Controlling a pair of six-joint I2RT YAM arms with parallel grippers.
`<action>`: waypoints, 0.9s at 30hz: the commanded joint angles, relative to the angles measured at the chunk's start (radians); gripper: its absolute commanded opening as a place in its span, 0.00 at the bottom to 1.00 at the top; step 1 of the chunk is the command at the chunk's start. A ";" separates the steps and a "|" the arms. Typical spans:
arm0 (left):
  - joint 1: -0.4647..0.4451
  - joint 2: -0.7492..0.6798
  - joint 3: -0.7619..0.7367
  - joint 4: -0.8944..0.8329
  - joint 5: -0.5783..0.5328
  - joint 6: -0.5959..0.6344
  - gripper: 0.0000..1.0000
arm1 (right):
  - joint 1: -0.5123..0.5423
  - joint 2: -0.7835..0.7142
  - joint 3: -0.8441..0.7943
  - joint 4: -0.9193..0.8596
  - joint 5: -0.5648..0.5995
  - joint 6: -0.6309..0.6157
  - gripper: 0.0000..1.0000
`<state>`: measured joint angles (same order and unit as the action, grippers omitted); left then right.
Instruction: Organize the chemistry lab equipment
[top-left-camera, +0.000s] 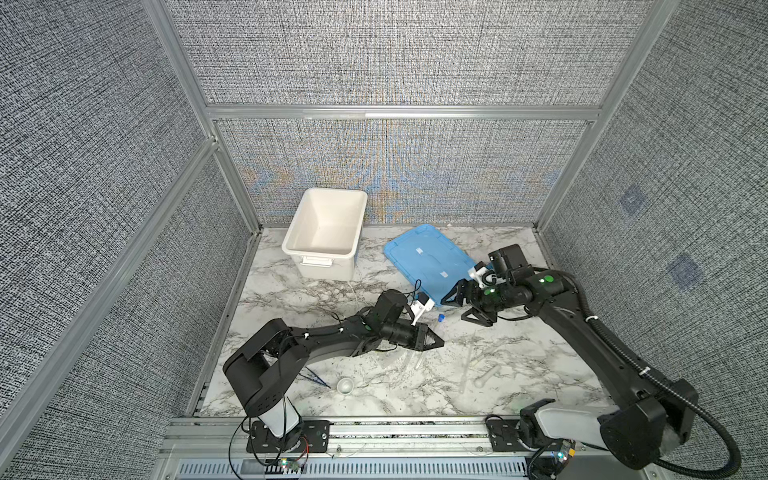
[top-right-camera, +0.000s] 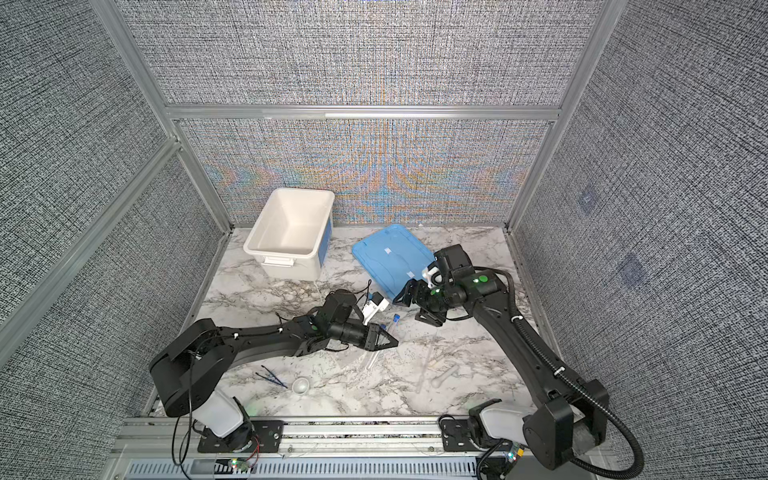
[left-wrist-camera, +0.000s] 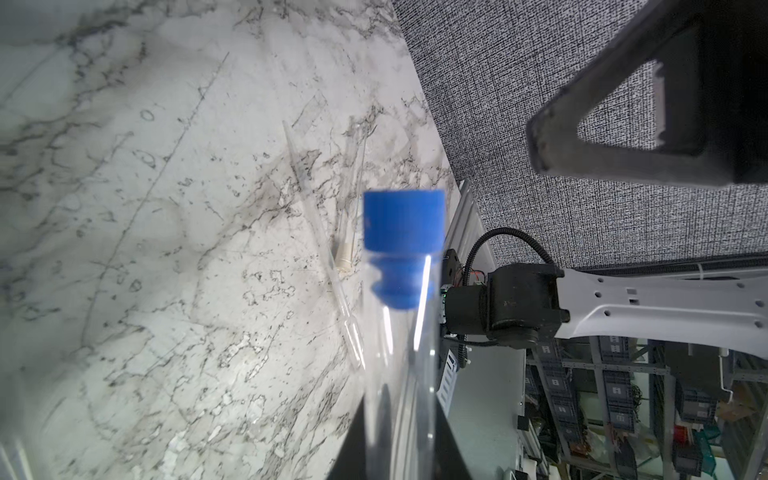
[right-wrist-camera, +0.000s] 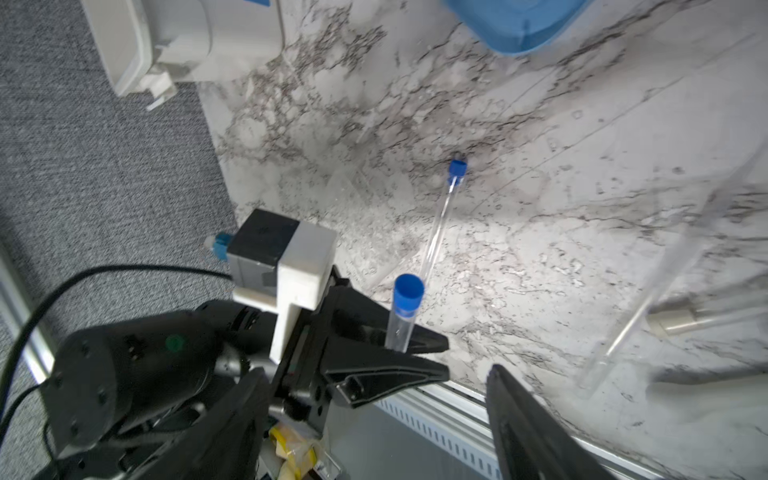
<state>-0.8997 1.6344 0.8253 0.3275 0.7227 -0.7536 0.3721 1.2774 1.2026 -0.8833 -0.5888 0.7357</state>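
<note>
Grey fabric walls (top-left-camera: 395, 50), marble tabletop (top-left-camera: 299, 299)

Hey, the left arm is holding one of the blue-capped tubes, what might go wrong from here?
The left gripper grips the held tube high up, most of it sticking out, so it may tilt or slip on the way to the white tub. The second tube lies on the marble just beyond the jaws; a low sweep could roll it. The open right gripper hangs close by, so the arms might clash.

Robot lab cell; grey fabric walls (top-left-camera: 395, 54), aluminium framing (top-left-camera: 399, 112).
</note>
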 joint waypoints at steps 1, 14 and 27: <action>0.001 -0.014 0.011 0.071 -0.006 0.085 0.08 | 0.006 0.018 0.019 -0.007 -0.223 -0.091 0.78; 0.003 -0.085 0.011 0.087 -0.117 0.223 0.08 | -0.006 0.096 0.198 -0.328 -0.117 -0.283 0.71; 0.003 -0.149 -0.002 0.094 -0.147 0.313 0.08 | 0.073 0.173 0.270 -0.284 -0.073 -0.243 0.50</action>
<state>-0.8986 1.4956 0.8330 0.3752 0.5766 -0.4706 0.4442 1.4403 1.4609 -1.1732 -0.6666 0.4847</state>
